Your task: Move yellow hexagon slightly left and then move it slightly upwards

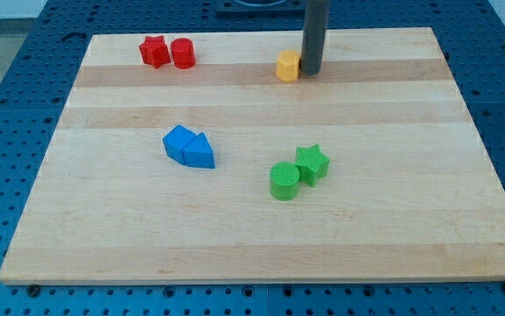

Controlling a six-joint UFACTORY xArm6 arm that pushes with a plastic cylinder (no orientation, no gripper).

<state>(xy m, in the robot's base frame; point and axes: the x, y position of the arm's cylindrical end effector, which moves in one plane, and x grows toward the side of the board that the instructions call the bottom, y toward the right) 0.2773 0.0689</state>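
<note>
The yellow hexagon sits near the view's top, a little right of the middle of the wooden board. My tip stands right against the hexagon's right side, touching or almost touching it. The dark rod rises straight up out of the view's top.
A red star and a red cylinder sit side by side at the top left. Two blue blocks touch each other left of the middle. A green cylinder and a green star touch below the middle.
</note>
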